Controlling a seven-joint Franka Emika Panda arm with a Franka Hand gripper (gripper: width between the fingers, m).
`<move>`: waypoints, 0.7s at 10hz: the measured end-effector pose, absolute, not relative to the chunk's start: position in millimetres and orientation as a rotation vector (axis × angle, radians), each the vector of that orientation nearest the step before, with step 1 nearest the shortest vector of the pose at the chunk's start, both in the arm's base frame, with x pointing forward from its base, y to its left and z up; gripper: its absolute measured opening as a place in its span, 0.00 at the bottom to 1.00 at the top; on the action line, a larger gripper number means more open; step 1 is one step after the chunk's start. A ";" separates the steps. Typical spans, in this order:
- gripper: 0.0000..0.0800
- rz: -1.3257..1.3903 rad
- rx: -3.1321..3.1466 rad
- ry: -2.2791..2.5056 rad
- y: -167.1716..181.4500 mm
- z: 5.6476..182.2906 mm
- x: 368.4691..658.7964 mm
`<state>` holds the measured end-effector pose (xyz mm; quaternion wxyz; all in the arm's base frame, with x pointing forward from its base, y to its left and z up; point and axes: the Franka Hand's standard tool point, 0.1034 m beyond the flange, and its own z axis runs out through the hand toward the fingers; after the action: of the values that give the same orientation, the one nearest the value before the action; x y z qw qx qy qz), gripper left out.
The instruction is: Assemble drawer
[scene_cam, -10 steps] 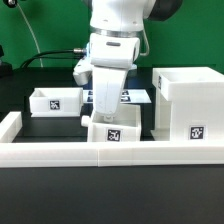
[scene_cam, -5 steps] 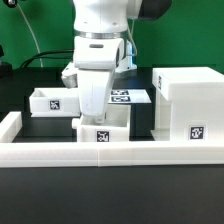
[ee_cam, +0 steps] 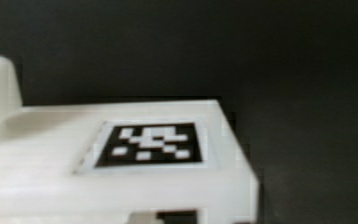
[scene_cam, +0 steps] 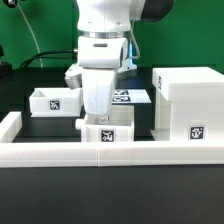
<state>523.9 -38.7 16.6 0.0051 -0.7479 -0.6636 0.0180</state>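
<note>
The gripper [scene_cam: 98,117] is hanging straight down onto the drawer [scene_cam: 106,134]. Clamped or loose, I cannot tell. The drawer is sitting midway along the desk's [scene_cam: 40,126] near edge, touching the rail [scene_cam: 50,152], with its tag [scene_cam: 107,137] facing out over that edge and its long side running along it. The wrist view is giving a blurred close-up of a tag [ee_cam: 153,143]. Only the exterior view is showing the housing [scene_cam: 185,100], by the near corner on the exterior view's right.

Exterior view evenly bright and sharp; wrist view soft, blurred.
</note>
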 end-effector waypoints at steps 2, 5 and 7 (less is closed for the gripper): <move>0.05 0.022 -2.342 -2.105 -33.4 16.3 526.4; 0.05 -0.020 -2.363 -2.119 -33.4 15.6 527.8; 0.05 -0.016 -2.331 -2.146 -22.7 16.2 529.7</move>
<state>529.7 -22.7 16.2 -0.0134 -0.7357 -0.6772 -0.0051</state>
